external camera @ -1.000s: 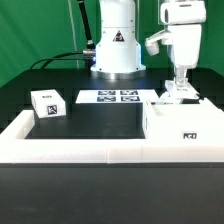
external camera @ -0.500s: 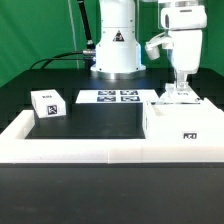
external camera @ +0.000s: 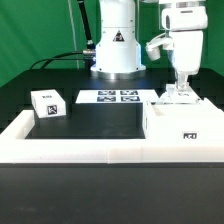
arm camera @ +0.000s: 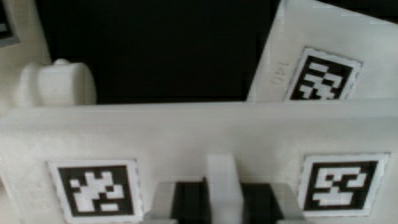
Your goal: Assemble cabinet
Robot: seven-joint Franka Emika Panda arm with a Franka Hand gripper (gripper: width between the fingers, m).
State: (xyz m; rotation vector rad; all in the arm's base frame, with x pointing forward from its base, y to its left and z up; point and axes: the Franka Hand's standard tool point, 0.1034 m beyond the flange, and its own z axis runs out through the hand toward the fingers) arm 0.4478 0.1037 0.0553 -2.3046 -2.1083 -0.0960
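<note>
1. At the exterior view's far left, in the middle band of the frame, a small white block with black-and-white tags on its top and front lies on the black table. It is right beside the left end of the border rail and well apart from the arm.
2. At centre frame, just in front of the arm's grey base, the marker board lies flat.
3. Along the lower edge of the frame, the long low border rail runs from the exterior view's left to its right.
4. At the exterior view's right, the cabinet body, a large open white box, rests against the border rail. One tag shows on the face nearest the camera.
5. In the upper right of the frame, the arm hangs straight down. The gripper is at the rear rim of the cabinet body, on the side away from the camera.
6. The wrist view looks down on a white wall of the cabinet body that carries two tags. Two dark finger shapes flank a narrow white strip close to the lens. The jaws are clamped on it.
7. The relation that matters is that the cabinet body lies directly beneath the gripper, while the small white block lies far across the table toward the exterior view's left. Fetching that block would likely mean a long sideways reach past the marker board.
</note>
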